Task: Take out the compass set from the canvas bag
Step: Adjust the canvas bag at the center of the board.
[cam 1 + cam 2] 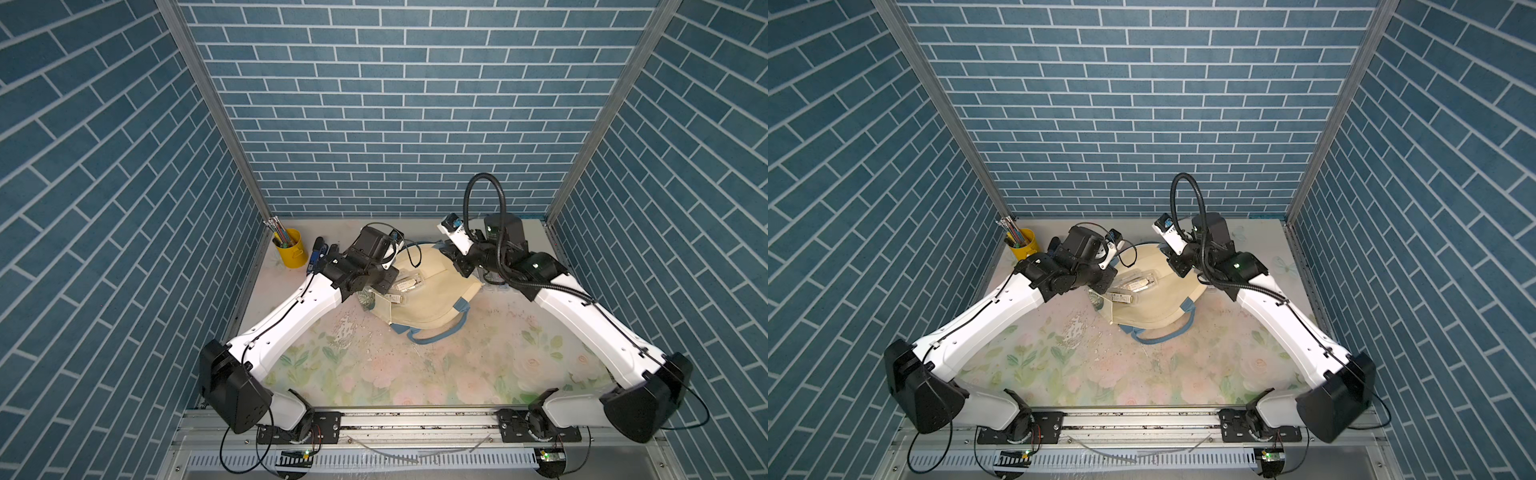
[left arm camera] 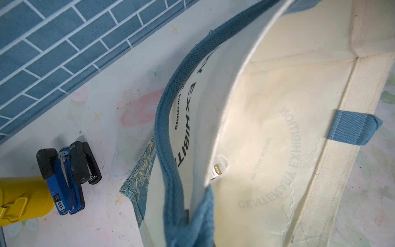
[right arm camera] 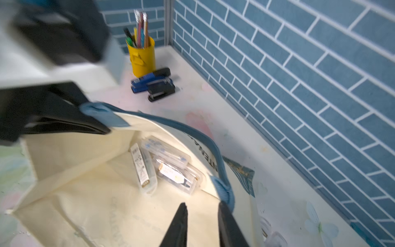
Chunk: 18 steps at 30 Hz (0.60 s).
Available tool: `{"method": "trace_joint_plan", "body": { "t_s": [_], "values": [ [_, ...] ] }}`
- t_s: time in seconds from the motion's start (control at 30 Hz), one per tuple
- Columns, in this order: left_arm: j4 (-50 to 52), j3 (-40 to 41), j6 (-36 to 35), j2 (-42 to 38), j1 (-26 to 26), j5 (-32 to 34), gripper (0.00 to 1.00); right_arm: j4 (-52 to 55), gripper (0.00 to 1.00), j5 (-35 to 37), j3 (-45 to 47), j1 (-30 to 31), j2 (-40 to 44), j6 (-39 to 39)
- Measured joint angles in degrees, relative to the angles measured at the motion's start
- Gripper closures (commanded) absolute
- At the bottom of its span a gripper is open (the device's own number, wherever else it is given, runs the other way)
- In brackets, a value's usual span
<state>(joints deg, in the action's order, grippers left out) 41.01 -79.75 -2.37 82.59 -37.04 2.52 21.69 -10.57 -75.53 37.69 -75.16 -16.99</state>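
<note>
Far to the left of the bag (image 1: 434,305), in the corner of the worktop (image 1: 415,370), a yellow cup (image 1: 289,254) with pens stands. Two staplers (image 3: 154,85) lie just beside it, between cup and bag. They have no part in this step.

At the left edge of the bag, the left tool (image 3: 94,118) is clenched on the blue strap (image 3: 102,112) at the rim. It holds the strap up, so the mouth stands open. Inside the bag, three clear cases (image 3: 165,150) lie close together, partly one over another. The compass set (image 3: 180,174) is most likely the case with the gold label, but the print is too small to be sure.

At the right side of the bag, the right tool (image 3: 202,205) hovers at the mouth. Its jaws are apart with nothing between them, and they point toward the cases.

To do the reach well, the left tool should hold the rim high and not pull, otherwise the cases may slide. The right tool should enter through the middle of the mouth, away from the strap end (image 3: 224,190) just beside its finger. It should spread wider than the narrow side of the case. Then it should close on plastic only, not on canvas and not on the neighbour case.
</note>
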Motion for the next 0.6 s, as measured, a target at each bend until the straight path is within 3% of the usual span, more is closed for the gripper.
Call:
{"method": "trace_joint_plan", "body": {
  "t_s": [0.2, 0.37, 0.6],
  "values": [
    [-1.70, 1.27, -0.09, -0.70, 0.00, -0.09, 1.00, -10.03, 0.75, 1.79, 11.41, 8.52, 1.62, 5.53],
    [-2.78, 2.21, -0.11, -1.38, 0.00, -0.31, 1.00, -20.81, 0.76, 3.65, 18.91, 12.52, -7.58, 11.32],
    [-3.96, 3.10, 0.02, -2.05, 0.00, -1.53, 1.00, -32.98, 0.76, 3.98, 25.57, 13.70, -21.22, 17.55]
  ]
}}
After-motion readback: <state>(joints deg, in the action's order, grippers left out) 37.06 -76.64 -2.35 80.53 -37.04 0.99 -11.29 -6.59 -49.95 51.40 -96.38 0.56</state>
